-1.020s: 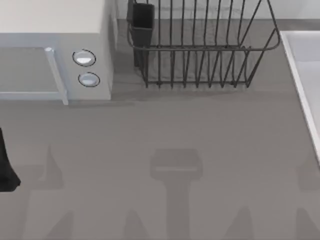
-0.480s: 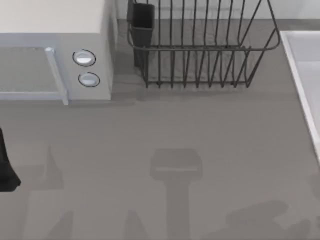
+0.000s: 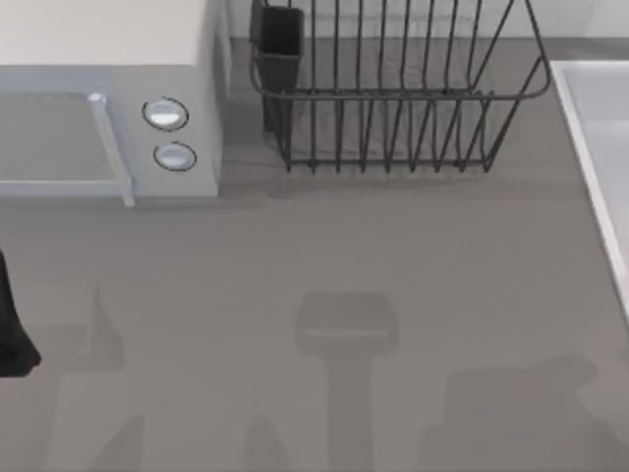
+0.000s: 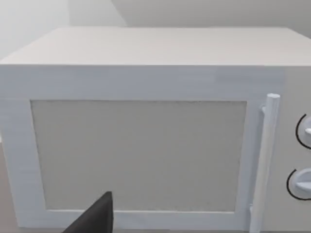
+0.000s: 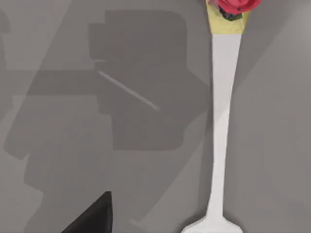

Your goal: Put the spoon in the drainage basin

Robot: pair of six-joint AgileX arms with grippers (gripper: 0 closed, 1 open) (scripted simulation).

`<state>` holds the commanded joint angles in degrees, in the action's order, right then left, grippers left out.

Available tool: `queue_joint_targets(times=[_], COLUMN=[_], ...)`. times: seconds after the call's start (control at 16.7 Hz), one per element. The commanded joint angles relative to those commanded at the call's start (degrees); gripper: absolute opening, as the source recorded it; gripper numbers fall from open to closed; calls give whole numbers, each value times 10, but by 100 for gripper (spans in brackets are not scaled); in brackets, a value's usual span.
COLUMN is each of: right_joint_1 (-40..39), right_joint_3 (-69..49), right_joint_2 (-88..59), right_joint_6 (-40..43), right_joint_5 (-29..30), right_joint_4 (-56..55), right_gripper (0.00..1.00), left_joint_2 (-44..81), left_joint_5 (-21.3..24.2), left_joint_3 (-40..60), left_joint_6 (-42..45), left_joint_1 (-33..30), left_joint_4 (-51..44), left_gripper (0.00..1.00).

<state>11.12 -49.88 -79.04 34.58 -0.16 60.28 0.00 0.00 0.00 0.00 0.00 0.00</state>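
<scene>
The spoon (image 5: 221,121) lies flat on the grey table in the right wrist view, a long white handle with a round red end (image 5: 234,5) on a short yellowish part. A dark piece of my right gripper (image 5: 95,217) sits at that picture's edge, apart from the spoon and off to the side of its handle. The drainage basin (image 3: 598,147), pale with a raised light rim, runs along the right edge of the top view. My left arm (image 3: 12,329) rests at the table's left edge, facing the microwave (image 4: 146,145).
A white microwave (image 3: 108,98) with two knobs stands at the back left. A dark wire dish rack (image 3: 393,98) stands at the back middle, between the microwave and the basin. Arm shadows fall across the bare grey tabletop (image 3: 324,256).
A broad shadow of my right arm has spread over the table's front right and moved up and inward. The left arm has not moved.
</scene>
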Motion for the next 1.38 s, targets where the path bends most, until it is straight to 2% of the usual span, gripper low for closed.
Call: queue_joint_targets(times=[0.42,0.96,1.32,1.38], right_joint_1=[-2,-2,-3,-3], right_joint_3=[5,126,143,143], right_joint_2=[-6,-115,-131,-131], right_joint_6=[0,-3,-4,-4], right_joint_5=[0,0,0,0], right_joint_4=[-7,-241,-271,-271], right_gripper=[100,100,100,92], left_joint_2=[0,0,0,0], left_joint_5=[0,0,0,0], left_joint_3=[0,0,0,0], left_joint_6=[0,0,0,0], left_joint_1=[0,0,0,0], left_joint_4=[0,0,0,0], left_gripper=[100,100,100,100])
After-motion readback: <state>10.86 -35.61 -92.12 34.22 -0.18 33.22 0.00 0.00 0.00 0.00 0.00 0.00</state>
